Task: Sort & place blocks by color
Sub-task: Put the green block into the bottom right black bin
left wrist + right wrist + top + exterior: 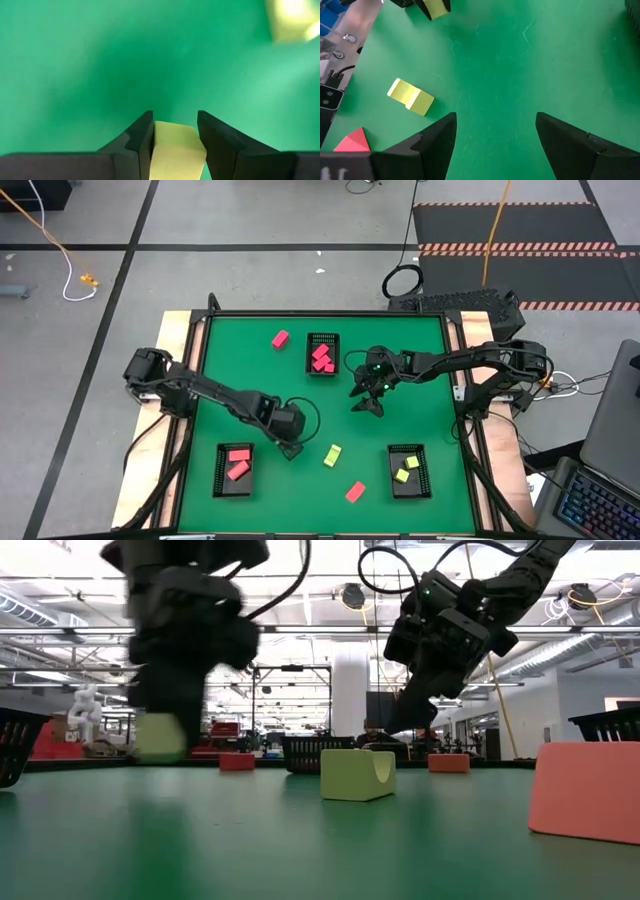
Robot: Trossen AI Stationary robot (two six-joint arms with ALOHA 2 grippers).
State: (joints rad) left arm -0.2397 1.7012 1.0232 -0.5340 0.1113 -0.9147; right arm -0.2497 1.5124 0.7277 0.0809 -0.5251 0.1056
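A small yellow-green block (172, 150) is held tight between the two dark fingers of the left gripper (291, 448). It is lifted a little above the green table (300, 500), near the front and left of the middle. The black mesh tray with yellow-green blocks (408, 472) sits at the front right, well apart from this gripper. So the held block has to be carried to the right, and the tray's long side runs from near to far. Another yellow-green block (333, 455) lies loose on the table between the gripper and that tray, just to the gripper's right. A coral-red block (355, 491) lies nearer the front. The right gripper (367, 404) is spread wide and holds nothing. It hangs over the middle of the table, and it is closer to the tray.
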